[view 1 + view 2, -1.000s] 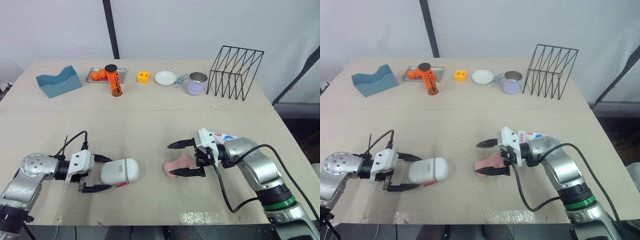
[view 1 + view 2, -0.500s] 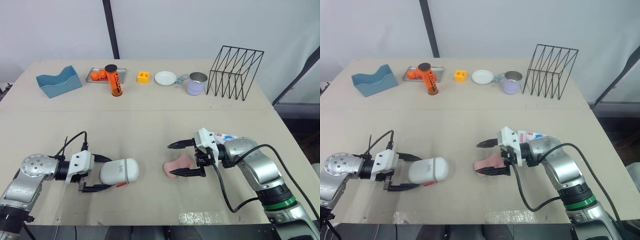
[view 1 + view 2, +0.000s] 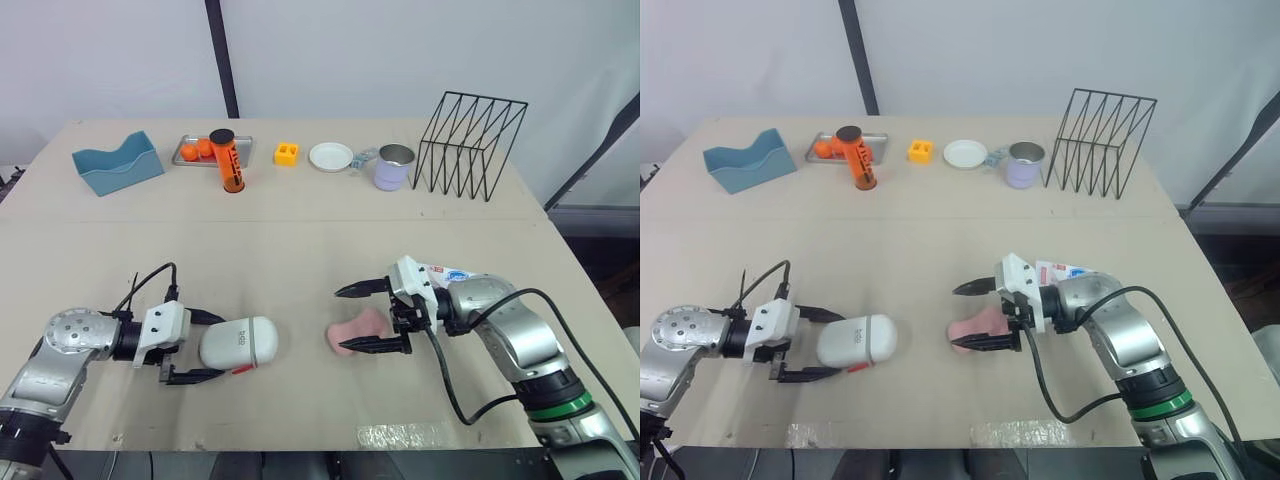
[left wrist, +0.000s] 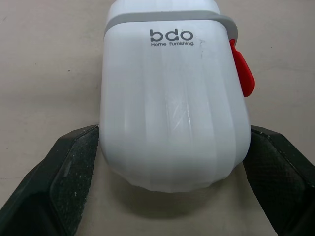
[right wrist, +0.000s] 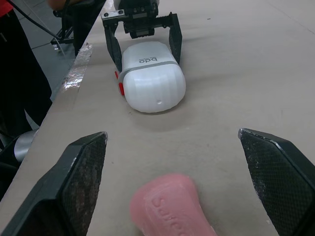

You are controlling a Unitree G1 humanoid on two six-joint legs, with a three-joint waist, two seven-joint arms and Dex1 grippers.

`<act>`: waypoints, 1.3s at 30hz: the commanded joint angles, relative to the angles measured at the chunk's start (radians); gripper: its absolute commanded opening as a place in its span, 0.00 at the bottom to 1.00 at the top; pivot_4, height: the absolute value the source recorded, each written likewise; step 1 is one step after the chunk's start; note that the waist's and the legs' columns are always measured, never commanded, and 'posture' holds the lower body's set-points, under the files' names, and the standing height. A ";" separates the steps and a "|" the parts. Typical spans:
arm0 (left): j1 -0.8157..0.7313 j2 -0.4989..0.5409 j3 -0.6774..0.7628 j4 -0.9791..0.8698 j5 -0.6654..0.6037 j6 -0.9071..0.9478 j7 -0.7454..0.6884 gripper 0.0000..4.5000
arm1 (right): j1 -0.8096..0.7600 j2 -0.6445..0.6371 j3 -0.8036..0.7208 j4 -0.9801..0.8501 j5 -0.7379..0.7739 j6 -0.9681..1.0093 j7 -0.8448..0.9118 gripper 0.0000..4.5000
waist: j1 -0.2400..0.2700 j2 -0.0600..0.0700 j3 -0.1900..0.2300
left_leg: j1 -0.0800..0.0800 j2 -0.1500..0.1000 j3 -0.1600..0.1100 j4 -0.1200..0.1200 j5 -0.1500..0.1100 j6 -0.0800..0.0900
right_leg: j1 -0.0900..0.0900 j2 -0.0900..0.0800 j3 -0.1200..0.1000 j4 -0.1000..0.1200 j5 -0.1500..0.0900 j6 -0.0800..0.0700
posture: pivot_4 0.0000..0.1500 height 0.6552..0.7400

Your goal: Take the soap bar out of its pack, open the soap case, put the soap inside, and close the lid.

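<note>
Snugly, left pincer [image 3: 214, 347] clamps white soap case [image 3: 241, 343] (red latch [image 4: 243, 74]); right pincer [image 3: 344, 320] gapes.

Closed white case [image 3: 238, 344], bare pink soap [image 3: 357, 333]

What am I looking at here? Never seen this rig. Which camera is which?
It's a humanoid robot with two arms, each ending in a two-fingered black tool. The two wide pictures come from a stereo camera on its head, looking down over a table. The two close-ups come from cameras on the wrists, each looking along that tool's fingers. The left tool clasps one end of a white soap case, which lies closed on the table. The right tool is open, its fingers either side of a bare pink soap bar, not gripping it. The soap pack lies beside that wrist. Along the far edge: blue holder, tray, orange bottle, yellow block, white dish, cup, wire rack.
</note>
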 commanded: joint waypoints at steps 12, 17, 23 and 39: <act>-0.016 -0.006 0.008 -0.009 -0.009 0.008 0.013 0.82 | -0.006 -0.009 -0.011 -0.042 0.005 -0.006 0.001 1.00 | 0.000 0.000 0.000 | 0.000 0.000 0.000 0.000 0.000 0.000 | 0.000 0.000 0.000 0.000 0.000 0.000 | 1.00 1.00; -0.019 -0.007 0.005 -0.010 -0.009 0.008 0.015 0.82 | -0.007 -0.009 -0.011 -0.041 0.006 -0.004 0.002 1.00 | 0.000 0.000 0.000 | 0.000 0.000 0.000 0.000 0.000 0.000 | 0.000 0.000 0.000 0.000 0.000 0.000 | 1.00 1.00; -0.021 -0.016 0.013 -0.026 -0.019 0.005 0.024 0.82 | -0.018 -0.005 -0.027 -0.077 0.051 0.096 -0.036 1.00 | 0.000 0.000 0.000 | 0.000 0.000 0.000 0.000 0.000 0.000 | 0.000 0.000 0.000 0.000 0.000 0.000 | 1.00 1.00; -0.065 -0.155 -0.008 -0.187 0.061 -0.142 0.218 0.82 | -0.200 0.072 -0.234 -0.166 0.514 1.138 -0.431 1.00 | 0.000 -0.001 -0.001 | 0.000 0.000 0.000 0.001 0.000 0.000 | -0.001 0.000 0.000 0.002 0.000 0.000 | 1.00 1.00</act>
